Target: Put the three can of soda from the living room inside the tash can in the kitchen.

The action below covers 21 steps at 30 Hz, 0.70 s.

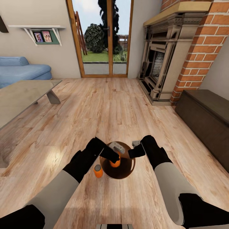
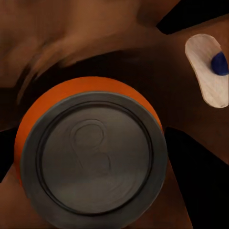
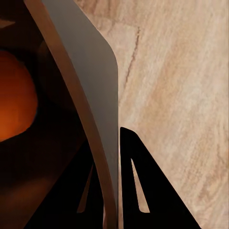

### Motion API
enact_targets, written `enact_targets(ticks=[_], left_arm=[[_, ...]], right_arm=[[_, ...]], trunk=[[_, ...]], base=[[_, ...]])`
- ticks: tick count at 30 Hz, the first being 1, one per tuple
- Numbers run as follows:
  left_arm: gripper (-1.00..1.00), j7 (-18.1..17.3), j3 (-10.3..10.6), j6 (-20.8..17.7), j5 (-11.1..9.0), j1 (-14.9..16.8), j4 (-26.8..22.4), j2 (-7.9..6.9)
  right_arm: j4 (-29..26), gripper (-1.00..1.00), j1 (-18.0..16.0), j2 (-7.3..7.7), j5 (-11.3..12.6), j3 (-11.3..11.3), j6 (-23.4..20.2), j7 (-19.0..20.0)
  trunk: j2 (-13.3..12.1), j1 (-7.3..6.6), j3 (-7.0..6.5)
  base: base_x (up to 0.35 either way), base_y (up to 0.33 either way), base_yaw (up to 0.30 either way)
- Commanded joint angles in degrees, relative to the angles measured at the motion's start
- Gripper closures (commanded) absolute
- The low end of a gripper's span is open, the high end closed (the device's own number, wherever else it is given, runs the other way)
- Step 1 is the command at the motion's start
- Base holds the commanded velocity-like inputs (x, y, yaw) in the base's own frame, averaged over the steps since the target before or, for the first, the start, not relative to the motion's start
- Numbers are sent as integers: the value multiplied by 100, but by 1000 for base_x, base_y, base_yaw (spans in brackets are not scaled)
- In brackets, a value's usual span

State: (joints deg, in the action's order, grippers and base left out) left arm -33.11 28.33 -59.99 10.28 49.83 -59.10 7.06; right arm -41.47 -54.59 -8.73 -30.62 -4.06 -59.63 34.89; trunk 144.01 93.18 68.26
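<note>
The copper-brown trash can point(image 1: 125, 170) is on the living room's wood floor right in front of me. My right gripper point(image 1: 133, 152) is shut on its rim; in the right wrist view the rim wall point(image 3: 90, 86) runs between the dark fingers point(image 3: 143, 191). My left gripper point(image 1: 114, 157) reaches over the bin's mouth, shut on an orange can of soda point(image 1: 115, 163) whose grey top point(image 2: 93, 152) faces the left wrist camera, with the bin's dark inside around it. A second orange can point(image 1: 98, 171) stands upright on the floor just left of the bin. A bit of the blue can shows through the bin's handle hole in the left wrist view.
A grey low table point(image 1: 22, 95) and blue sofa point(image 1: 22, 70) are at the left. The brick fireplace point(image 1: 165, 57) and a dark low cabinet point(image 1: 206, 111) line the right. A glass garden door point(image 1: 101, 38) is straight ahead across open wood floor.
</note>
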Motion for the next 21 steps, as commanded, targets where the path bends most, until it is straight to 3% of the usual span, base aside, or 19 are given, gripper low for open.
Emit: enact_targets(ticks=[1,7,21], left_arm=[[100,44,2,-1,-2,-6,37,6],[100,448,11,-1,-27,-21,267,28],[100,533,41,-1,-46,-41,385,41]], right_arm=[[-1,100,-1,-3,147,-7,-37,36],[-2,100,1,-24,145,-10,-37,36],[-2,100,1,-75,142,-28,-37,36]], trunk=[[0,-1,-1],[0,-1,-1],[0,-1,-1]], base=[[0,0,0],[0,0,0],[0,0,0]])
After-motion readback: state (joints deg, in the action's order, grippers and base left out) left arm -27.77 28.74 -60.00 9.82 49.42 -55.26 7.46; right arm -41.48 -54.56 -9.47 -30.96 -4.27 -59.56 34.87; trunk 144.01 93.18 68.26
